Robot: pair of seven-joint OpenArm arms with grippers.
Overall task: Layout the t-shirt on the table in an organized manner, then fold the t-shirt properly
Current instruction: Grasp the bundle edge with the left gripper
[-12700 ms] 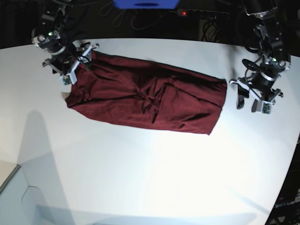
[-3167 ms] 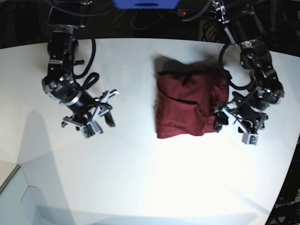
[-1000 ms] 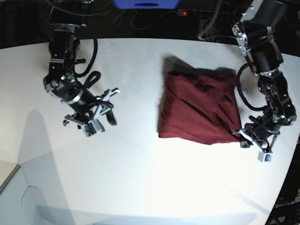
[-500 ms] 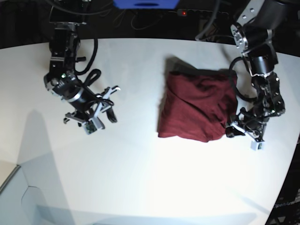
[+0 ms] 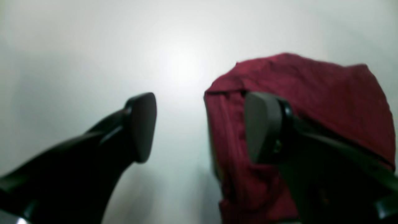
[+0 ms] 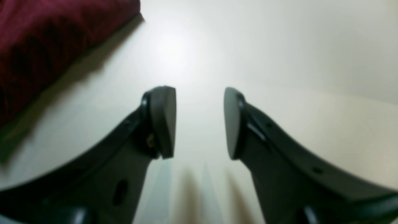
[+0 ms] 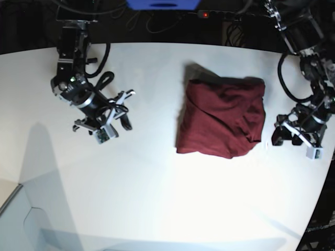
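Observation:
The maroon t-shirt lies folded into a rough square on the white table, right of centre. My left gripper stands open just right of the shirt's lower right corner, apart from it. In the left wrist view the left gripper has wide jaws over bare table, with the t-shirt behind one finger. My right gripper hovers open far to the left. In the right wrist view the right gripper holds nothing, and the t-shirt shows at the top left.
Beyond the table's far edge lie dark cables, a power strip with a red light and a blue object. The curved table edge runs down the right, close to my left arm. A pale panel sits at the lower left.
My left gripper opened, let go of the shirt's lower right corner and drew back to the right. The shirt stayed much as it was. The right arm shifted only slightly.

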